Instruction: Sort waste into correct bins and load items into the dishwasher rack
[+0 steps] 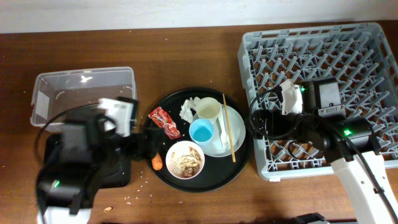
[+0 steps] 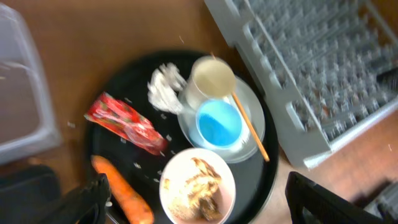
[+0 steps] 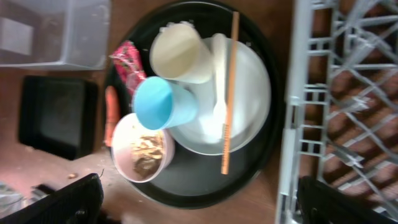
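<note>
On a round black tray (image 1: 205, 180) lie a red wrapper (image 1: 165, 122), a white tissue (image 1: 188, 110), a carrot (image 1: 157, 162) and a white bowl (image 1: 185, 159) of brownish scraps. A pale plate (image 1: 236, 138) carries a white cup (image 1: 208, 109), a light-blue cup (image 1: 202, 131), a white fork (image 1: 223, 132) and chopsticks (image 1: 229, 146). My left gripper (image 2: 199, 208) is open above the tray's left edge, near the red wrapper and the carrot (image 2: 121, 190). My right gripper (image 3: 199, 205) is open and empty over the tray's right edge, beside the grey rack (image 1: 323, 93).
The clear tub (image 1: 84, 93) stands at the back left. The shallow black tray (image 1: 118, 171) lies in front of it, mostly under my left arm. A few crumbs lie on the table near the front (image 1: 130, 200). The rack fills the right side.
</note>
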`<state>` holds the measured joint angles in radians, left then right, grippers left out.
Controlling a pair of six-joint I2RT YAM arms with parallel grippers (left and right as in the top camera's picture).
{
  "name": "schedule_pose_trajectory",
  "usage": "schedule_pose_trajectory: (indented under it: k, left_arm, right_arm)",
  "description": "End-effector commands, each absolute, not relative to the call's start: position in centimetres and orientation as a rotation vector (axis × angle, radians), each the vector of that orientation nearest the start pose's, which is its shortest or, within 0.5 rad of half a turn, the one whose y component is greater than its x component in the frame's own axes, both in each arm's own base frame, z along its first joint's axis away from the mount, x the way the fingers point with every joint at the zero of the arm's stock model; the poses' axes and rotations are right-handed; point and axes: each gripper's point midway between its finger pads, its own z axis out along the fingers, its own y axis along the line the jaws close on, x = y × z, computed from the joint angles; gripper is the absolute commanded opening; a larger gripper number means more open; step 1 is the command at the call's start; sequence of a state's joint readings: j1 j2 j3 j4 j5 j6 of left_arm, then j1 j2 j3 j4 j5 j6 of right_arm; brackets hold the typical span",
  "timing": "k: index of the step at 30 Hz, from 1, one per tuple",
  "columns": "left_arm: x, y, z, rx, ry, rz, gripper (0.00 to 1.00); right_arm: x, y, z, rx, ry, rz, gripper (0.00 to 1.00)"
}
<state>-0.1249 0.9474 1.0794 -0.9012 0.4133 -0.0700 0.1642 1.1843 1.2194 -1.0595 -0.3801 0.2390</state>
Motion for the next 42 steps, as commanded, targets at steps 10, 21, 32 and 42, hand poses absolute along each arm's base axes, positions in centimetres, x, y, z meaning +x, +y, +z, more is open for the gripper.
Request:
schedule_pose_trajectory:
  k: [10, 21, 32, 42]
  left_arm:
    - [32.9, -20.8, 8.7, 0.382, 2.680, -0.396, 0.29]
    - [31.9, -21.8, 10.1, 0.418, 2.694, -0.501, 0.00]
    - [25.8, -19.9, 33.7, 0.838, 1.801, -1.496, 0.00]
    - [24.7, -21.1, 35.4, 0.975, 1.652, -1.520, 0.00]
  right_arm:
    - [25.6, 9.0, 23.5, 0.013, 2.620, 0.506, 0.98]
    - [25.4, 8.9, 23.5, 0.015, 2.627, 0.506, 0.98]
    - [22.4, 19.4, 34.1, -0.763, 1.979, 1.344, 0.93]
    - [20.5, 25.3, 35.7, -1.028, 1.794, 1.467, 0.68]
